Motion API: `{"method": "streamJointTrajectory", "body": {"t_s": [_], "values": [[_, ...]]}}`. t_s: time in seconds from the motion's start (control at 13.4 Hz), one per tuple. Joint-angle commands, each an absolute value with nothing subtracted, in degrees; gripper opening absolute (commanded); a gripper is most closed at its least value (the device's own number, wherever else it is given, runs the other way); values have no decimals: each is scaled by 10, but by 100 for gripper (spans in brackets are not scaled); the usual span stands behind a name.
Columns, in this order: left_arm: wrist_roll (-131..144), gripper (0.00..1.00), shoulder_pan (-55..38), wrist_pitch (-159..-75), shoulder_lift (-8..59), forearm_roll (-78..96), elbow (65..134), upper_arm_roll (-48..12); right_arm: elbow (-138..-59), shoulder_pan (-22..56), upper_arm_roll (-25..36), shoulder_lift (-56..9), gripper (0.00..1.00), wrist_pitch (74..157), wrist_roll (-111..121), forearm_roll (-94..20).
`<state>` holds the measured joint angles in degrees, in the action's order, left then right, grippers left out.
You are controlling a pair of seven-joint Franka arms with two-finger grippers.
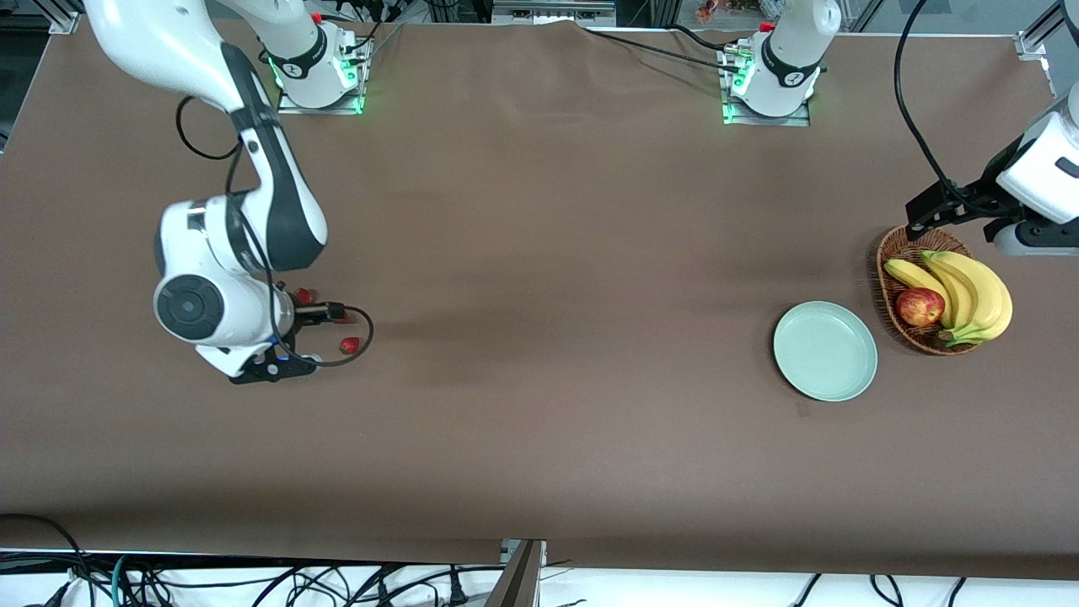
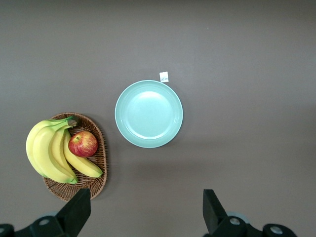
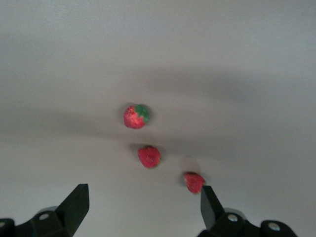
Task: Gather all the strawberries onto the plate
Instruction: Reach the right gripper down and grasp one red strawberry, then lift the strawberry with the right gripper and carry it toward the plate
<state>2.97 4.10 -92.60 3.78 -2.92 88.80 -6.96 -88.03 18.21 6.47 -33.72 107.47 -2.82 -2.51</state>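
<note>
The brown table (image 1: 539,278) carries everything, and the plate (image 1: 825,351) serves as the landmark. The right arm (image 1: 244,152) reaches down from its base at the right arm's end of the table, well apart from the plate, and its bulky wrist covers part of the berry cluster in the front view. The right gripper (image 3: 140,207) hangs low over the strawberries with its fingers (image 3: 74,205) spread wide and nothing between them. The left arm (image 1: 1041,181) waits above the basket (image 1: 923,291), and the left gripper (image 2: 145,210) is over the table near the basket and plate, its jaws wide apart and empty.

The wicker basket sits just beside the plate, toward the left arm's end and slightly farther from the front camera, holding a bunch of bananas (image 1: 969,291) and an apple (image 1: 920,307). The pale mint-green plate has nothing in it. A small white tag (image 2: 164,76) lies on the table right at the plate's rim.

All three strawberries lie far from the plate, at the right arm's end: one (image 3: 135,116) with its green top showing, one (image 3: 149,156) near it, and one (image 3: 194,181) close beside a fingertip of the right gripper. A black cable (image 1: 358,333) loops around the cluster.
</note>
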Motion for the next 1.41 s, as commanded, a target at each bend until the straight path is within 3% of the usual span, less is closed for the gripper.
{"method": "streamJointTrajectory", "body": {"t_s": [0.0,0.3,0.97,1.34], "values": [[28,100,41,-922,48,-18,866,-69,-922,186,57,-336,99,1131,-17,-50],[27,100,42,-921,48,-18,867,-69,-963,186,48,-351,92,1207,-20,-52],[27,100,42,-920,48,-18,866,-69,-962,185,48,-392,76,1260,-20,-52],[28,100,42,-920,48,-18,867,-69,-957,185,48,-395,41,1260,-17,-51]]}}
